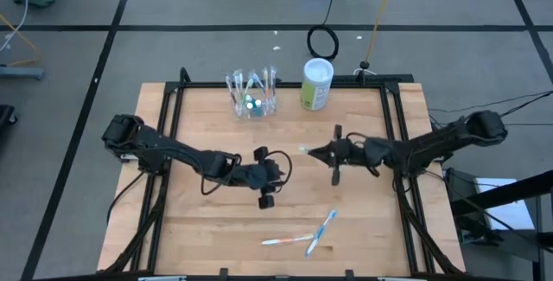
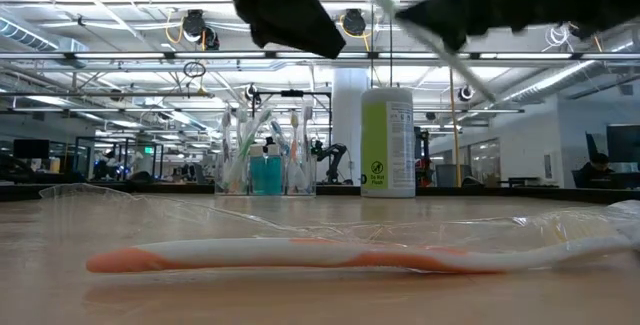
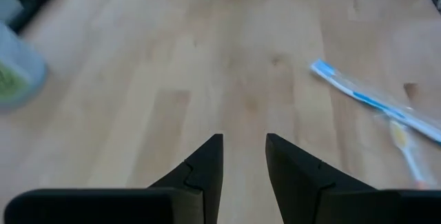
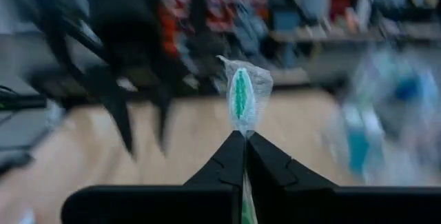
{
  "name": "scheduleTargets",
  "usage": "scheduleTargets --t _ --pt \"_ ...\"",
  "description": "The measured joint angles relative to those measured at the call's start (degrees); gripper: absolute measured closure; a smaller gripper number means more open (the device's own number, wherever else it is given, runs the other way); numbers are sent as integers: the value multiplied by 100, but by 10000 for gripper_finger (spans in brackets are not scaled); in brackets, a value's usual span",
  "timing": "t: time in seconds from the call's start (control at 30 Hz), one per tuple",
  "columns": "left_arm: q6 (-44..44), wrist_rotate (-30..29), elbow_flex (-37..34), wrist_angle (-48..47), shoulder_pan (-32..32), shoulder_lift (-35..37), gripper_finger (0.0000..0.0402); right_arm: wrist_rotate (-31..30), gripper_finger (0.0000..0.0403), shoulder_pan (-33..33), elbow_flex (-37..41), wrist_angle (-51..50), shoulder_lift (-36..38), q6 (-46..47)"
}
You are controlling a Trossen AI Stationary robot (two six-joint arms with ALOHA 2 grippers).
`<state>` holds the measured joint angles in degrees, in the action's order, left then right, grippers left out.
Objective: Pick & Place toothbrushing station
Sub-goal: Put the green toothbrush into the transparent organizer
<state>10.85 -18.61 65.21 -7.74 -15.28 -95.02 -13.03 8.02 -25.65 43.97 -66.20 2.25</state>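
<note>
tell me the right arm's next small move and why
Probably carry it toward the left gripper: the right gripper is shut on a wrapped green toothbrush, lifted off the table, while the left one is part open and empty.

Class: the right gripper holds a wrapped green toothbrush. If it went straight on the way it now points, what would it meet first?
Probably the left gripper: the right gripper, shut on the green toothbrush, points across the table towards it. Heights are unclear, so it might pass above.
</note>
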Motion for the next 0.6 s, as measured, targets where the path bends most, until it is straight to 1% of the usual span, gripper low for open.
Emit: scheduleTargets --t 0.1,0.17,0.23,0.3,0.4,0.5,0.6 --pt "-625 35 0 330 145 -2 286 523 401 -97 -461 -2 119 -390" --pt "-990 42 0 536 232 -2 286 726 402 -126 -611 -105 123 -482" --pt "-1220 44 0 786 331 -1 286 776 403 -126 -614 -281 105 -495" --pt "-1251 44 0 1003 445 -2 286 784 403 -126 -614 -413 104 -447" --pt "-1451 44 0 1138 620 -1 286 878 403 -126 -614 -565 112 -258" --pt "-1846 48 0 1178 762 -2 286 1093 403 -127 -614 -843 111 -137" --pt "-2533 189 0 1265 830 -2 286 1164 403 -159 -614 -1266 114 -139"
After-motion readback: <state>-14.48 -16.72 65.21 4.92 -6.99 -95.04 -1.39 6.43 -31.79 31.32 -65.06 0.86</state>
